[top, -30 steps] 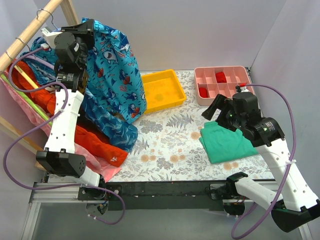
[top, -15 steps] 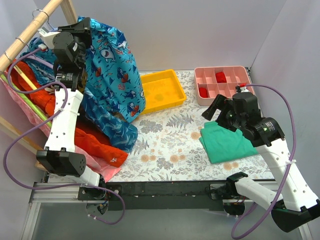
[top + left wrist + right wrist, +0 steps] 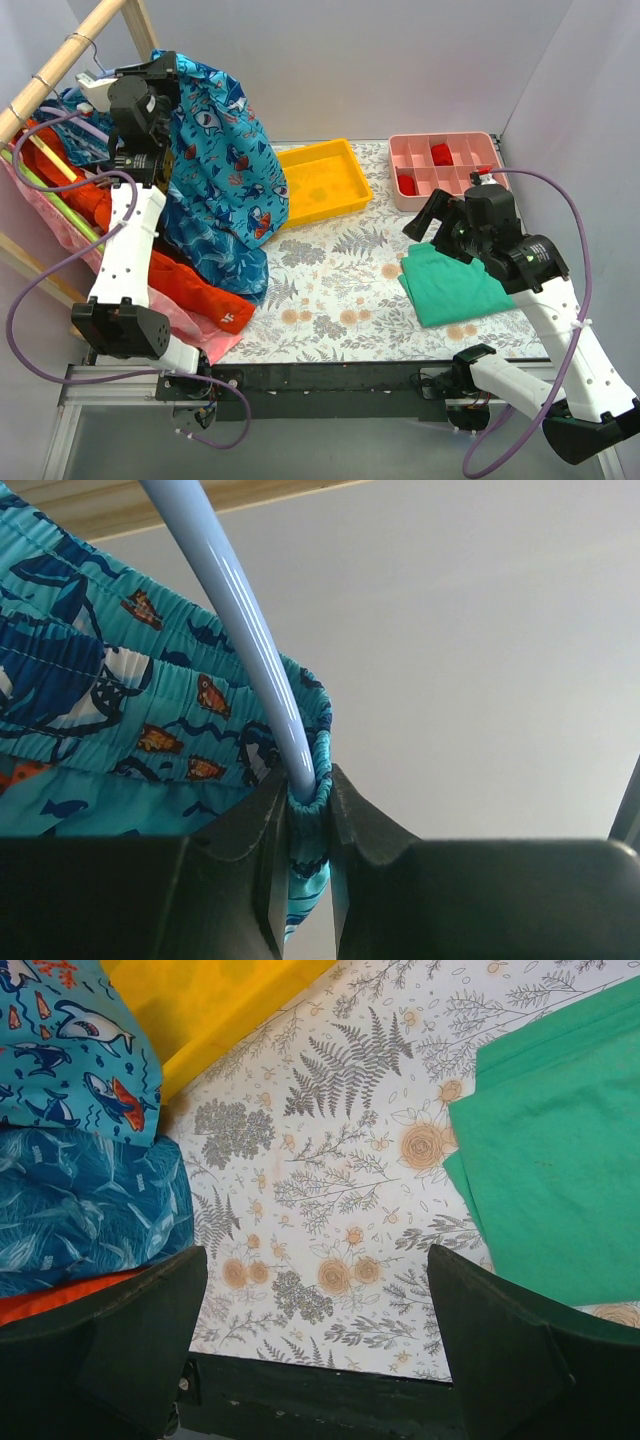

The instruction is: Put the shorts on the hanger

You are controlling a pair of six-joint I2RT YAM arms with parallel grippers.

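The turquoise shorts (image 3: 215, 150) with their shark print hang from my left gripper (image 3: 165, 70), high at the back left beside the wooden rail. In the left wrist view the light-blue hanger (image 3: 240, 610) runs down into the elastic waistband (image 3: 150, 690). My left gripper (image 3: 308, 785) is shut on the waistband fold with the hanger's end inside it. The hanger's hook is not clearly visible. My right gripper (image 3: 428, 213) is open and empty above the table (image 3: 315, 1290), just left of the folded green cloth.
A darker teal garment (image 3: 225, 255) and an orange one (image 3: 200, 290) lie piled under the shorts at the left. The wooden rail (image 3: 60, 65) crosses the top left. A yellow tray (image 3: 320, 180) and a pink compartment tray (image 3: 445, 165) stand at the back. The green cloth (image 3: 455, 285) lies at the right.
My left gripper has sunk a little with the shorts, and they still drape onto the pile. The right arm has not moved.
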